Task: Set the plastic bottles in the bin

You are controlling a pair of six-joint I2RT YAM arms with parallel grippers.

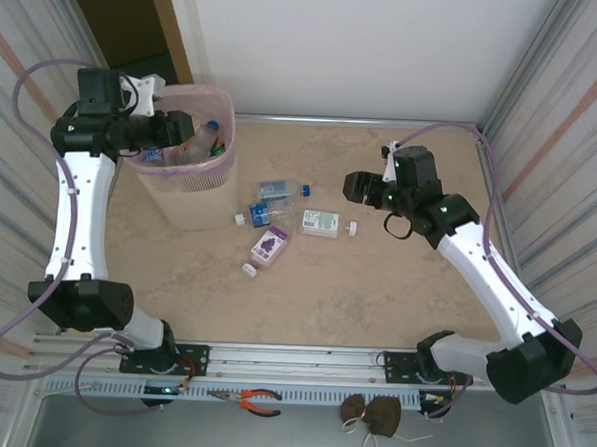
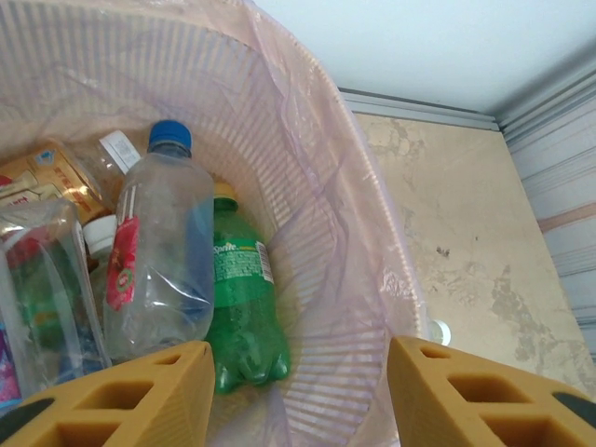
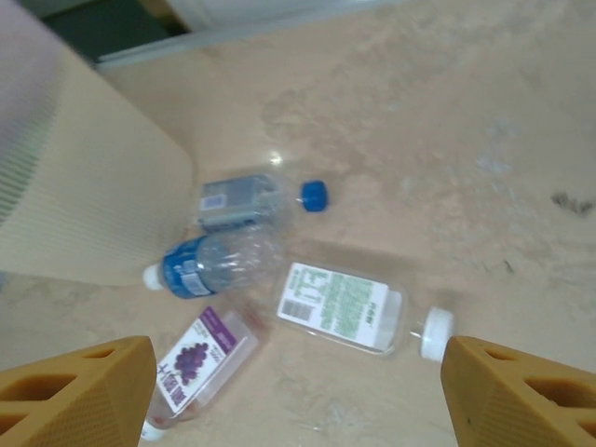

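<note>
Right wrist view: the empty, wide-open right tool (image 3: pixel 298 372) hovers near the green-labelled bottle (image 3: pixel 340 309), best pinched across its middle; the left tool (image 2: pixel 298 382) gapes empty over the bin (image 2: pixel 312 186).

White arms (image 1: pixel 79 212), black joints (image 1: pixel 84 302), lilac cables (image 1: pixel 19 89)

The left tool (image 1: pixel 181 135) hangs over the pink-lined bin (image 1: pixel 191 203) at far left; four plastic bottles (image 1: pixel 321 223) lie on the bench (image 1: pixel 375 288) between it and the right tool (image 1: pixel 352 186).
</note>
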